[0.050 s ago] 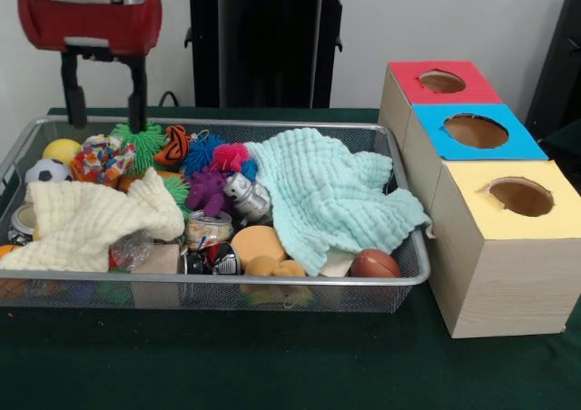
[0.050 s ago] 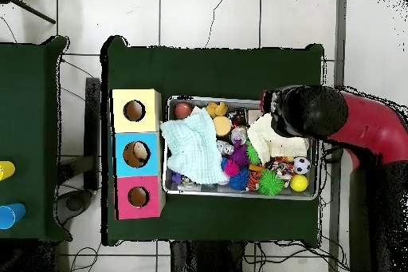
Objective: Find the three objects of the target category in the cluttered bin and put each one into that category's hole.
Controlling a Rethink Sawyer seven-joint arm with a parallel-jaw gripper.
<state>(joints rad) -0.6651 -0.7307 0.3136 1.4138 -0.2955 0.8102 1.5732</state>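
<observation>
A wire mesh bin (image 1: 399, 274) sits on the green desk (image 1: 272, 365), and everything else is placed from it. The tool (image 1: 102, 111) hangs over the bin's near left part in the front view, its two dark fingers (image 1: 137, 97) spread wide with nothing between them, tips above the cream cloth. Seen from overhead, the red and black arm (image 2: 351, 121) covers that end of the bin.

Inside the bin, a pale mint cloth (image 1: 331, 192) is draped over the right half and spills over the right wall. A cream cloth (image 1: 86, 224) lies across the left front part. Between them is a heap of small things: a purple spiky toy (image 1: 207, 190), a blue spiky ball (image 1: 200, 153), a pink one (image 1: 231, 156), a small silver robot figure (image 1: 245, 197), a tin can (image 1: 208, 229) and an orange disc (image 1: 258, 242). A yellow ball (image 1: 61, 151) and a small soccer ball (image 1: 47, 170) sit at the left wall, and a tiny basketball (image 1: 374, 264) at the front right corner.

Just beside the bin's right wall stand three boxes in a row, each with a round hole on top: red (image 1: 442, 82) farthest, blue (image 1: 476, 131) in the middle, yellow (image 1: 520, 197) nearest. Which category is the target cannot be told.
</observation>
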